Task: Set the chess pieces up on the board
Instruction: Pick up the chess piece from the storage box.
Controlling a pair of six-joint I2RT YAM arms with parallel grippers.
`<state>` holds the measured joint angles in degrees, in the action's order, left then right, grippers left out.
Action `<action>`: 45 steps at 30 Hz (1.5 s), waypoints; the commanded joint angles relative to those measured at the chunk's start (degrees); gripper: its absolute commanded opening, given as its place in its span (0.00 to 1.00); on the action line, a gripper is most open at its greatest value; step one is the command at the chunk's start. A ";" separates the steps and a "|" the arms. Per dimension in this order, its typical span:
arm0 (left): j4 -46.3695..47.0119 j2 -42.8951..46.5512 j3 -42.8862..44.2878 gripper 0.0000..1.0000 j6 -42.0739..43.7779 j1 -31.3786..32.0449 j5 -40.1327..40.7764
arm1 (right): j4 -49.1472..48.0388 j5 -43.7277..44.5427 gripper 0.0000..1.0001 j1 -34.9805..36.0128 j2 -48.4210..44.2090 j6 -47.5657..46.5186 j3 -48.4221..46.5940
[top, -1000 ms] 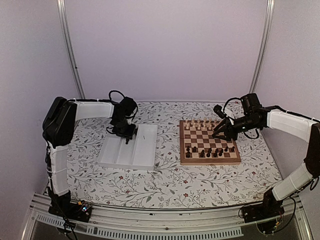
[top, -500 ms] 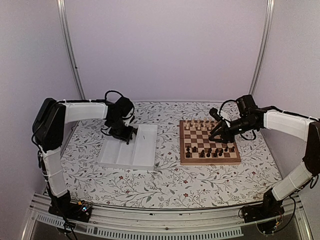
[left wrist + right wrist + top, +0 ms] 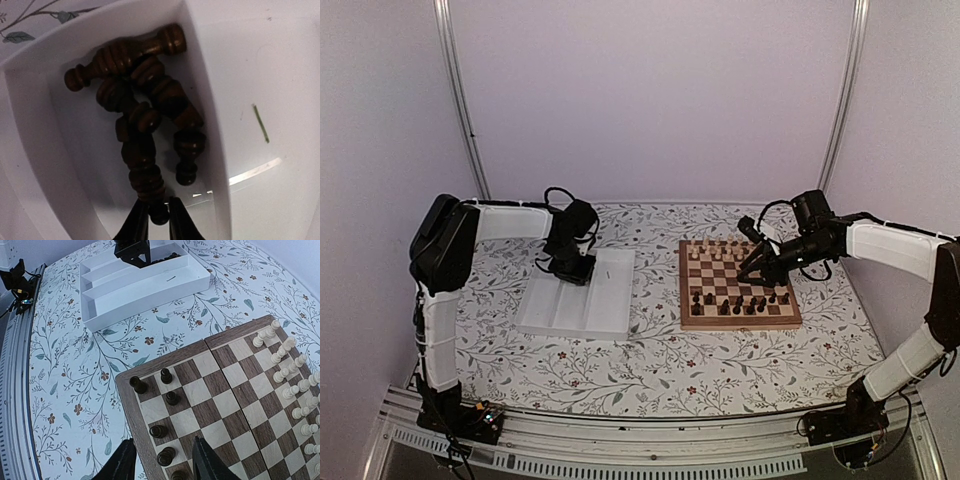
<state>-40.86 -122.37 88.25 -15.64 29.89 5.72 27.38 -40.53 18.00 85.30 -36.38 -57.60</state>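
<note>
Shows white links along the left arm (image 3: 505,220) and right arm (image 3: 895,245), black at joints and wrists. Carries looped black cables by each wrist. Ends in slim, tapered black fingers on the left hand (image 3: 156,215) and right hand (image 3: 162,450).

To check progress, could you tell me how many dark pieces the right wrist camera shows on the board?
6 dark pieces: one on the board's corner square, two just inward, two further along the near row, one cut off at the bottom edge. More may be hidden.
</note>
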 commanded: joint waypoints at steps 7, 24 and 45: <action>-3.74 -1.63 0.83 0.17 0.58 -0.29 1.48 | 0.57 0.46 0.41 0.83 1.64 -0.09 -0.57; -3.26 2.62 5.32 0.15 0.24 -1.06 1.24 | 0.49 1.34 0.41 1.09 0.35 -0.18 -0.38; 26.98 32.67 -26.52 0.03 22.39 8.46 -22.26 | 1.27 -18.00 0.43 3.65 9.74 11.13 -15.31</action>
<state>-24.95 -91.37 64.69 1.23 36.03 -7.97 28.27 -51.03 19.25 90.06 -31.03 -68.86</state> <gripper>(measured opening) 0.106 0.427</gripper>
